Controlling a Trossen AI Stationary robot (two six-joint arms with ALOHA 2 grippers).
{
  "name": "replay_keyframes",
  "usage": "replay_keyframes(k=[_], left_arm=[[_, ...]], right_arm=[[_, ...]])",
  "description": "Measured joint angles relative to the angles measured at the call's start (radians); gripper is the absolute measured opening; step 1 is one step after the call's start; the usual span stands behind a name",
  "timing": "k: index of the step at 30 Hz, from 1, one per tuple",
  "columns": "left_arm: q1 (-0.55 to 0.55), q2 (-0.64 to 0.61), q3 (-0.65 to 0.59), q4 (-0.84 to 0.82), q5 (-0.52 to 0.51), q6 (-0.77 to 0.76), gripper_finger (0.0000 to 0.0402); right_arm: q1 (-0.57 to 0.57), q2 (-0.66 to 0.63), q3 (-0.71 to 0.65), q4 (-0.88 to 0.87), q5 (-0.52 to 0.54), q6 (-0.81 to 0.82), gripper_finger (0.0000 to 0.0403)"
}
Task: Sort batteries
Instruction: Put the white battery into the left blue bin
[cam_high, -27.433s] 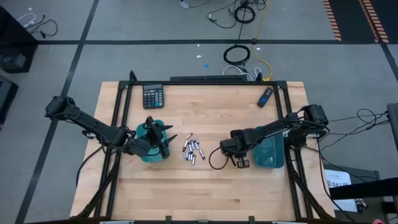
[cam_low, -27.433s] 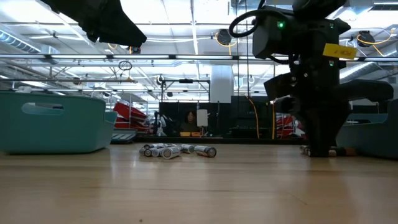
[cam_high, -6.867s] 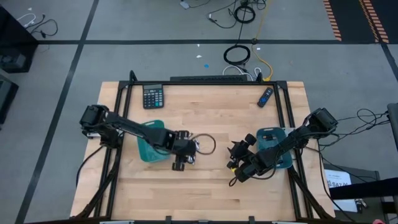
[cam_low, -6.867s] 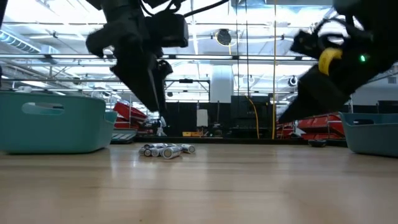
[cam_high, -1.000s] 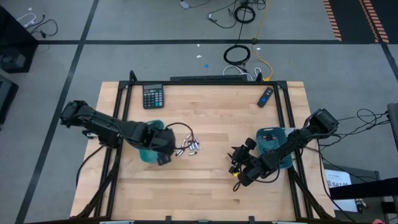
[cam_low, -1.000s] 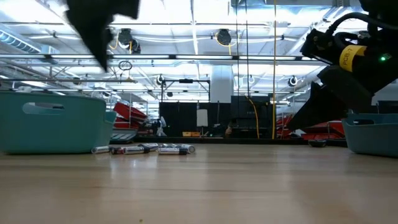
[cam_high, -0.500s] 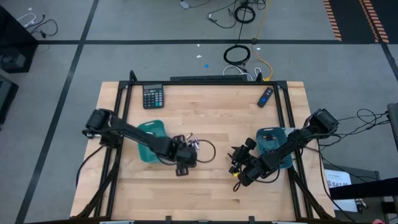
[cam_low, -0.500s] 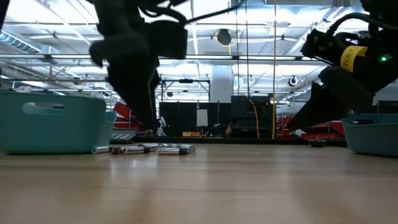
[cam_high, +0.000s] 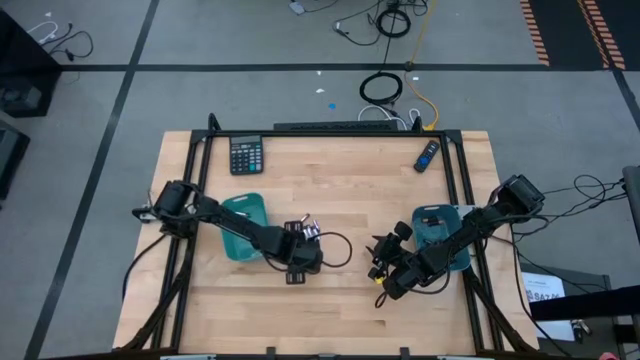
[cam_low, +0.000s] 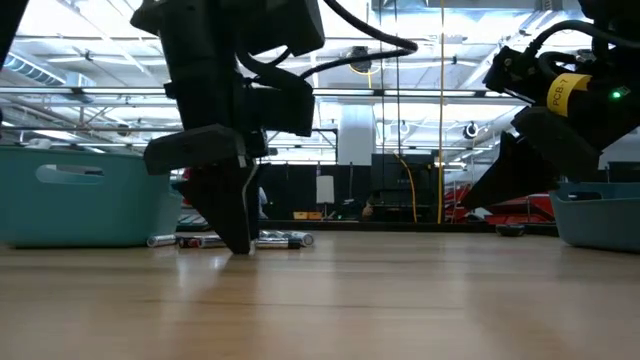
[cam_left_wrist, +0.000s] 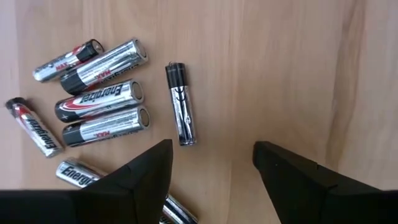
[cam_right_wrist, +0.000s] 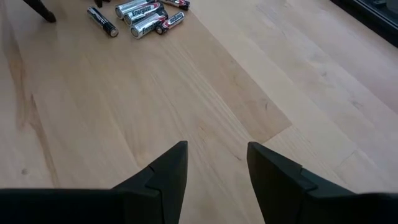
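Observation:
Several silvery batteries lie loose on the wooden table's middle, also seen in the low view. One slim dark-banded battery lies a little apart from the rest. My left gripper stands open, pointing down, low over the table just on the near side of the batteries, with nothing between its fingers. My right gripper is open and raised above the table right of centre, with nothing between its fingers; the batteries lie far ahead of it.
A teal tray stands left of the batteries and another teal tray at the right, under my right arm. A black calculator and a dark blue remote-like stick lie near the far edge. Bare wood lies toward the near edge.
My left gripper has swung from above the left teal tray toward the table's right and near edge, and has come down from high up to just above the table beside the batteries. The batteries have shifted.

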Motion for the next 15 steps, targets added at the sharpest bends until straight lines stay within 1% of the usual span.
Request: replay_keyframes(k=[3,9,12,15], left_arm=[[0.022,0.001,-0.001,0.01,0.034,0.0,0.0233],[0.09,0.002,-0.002,0.04,0.145,-0.003,0.0176],[0.118,0.003,-0.002,0.059,0.158,-0.008,0.0155],[0.143,0.004,-0.002,0.078,0.174,-0.007,0.0143]], right_arm=[[0.0,0.0,0.0,0.0,0.001,0.0,0.0157],[0.0,0.0,0.0,0.0,0.001,-0.004,0.0157],[0.0,0.0,0.0,0.0,0.001,-0.004,0.0157],[0.0,0.0,0.0,0.0,0.001,-0.008,0.0157]])
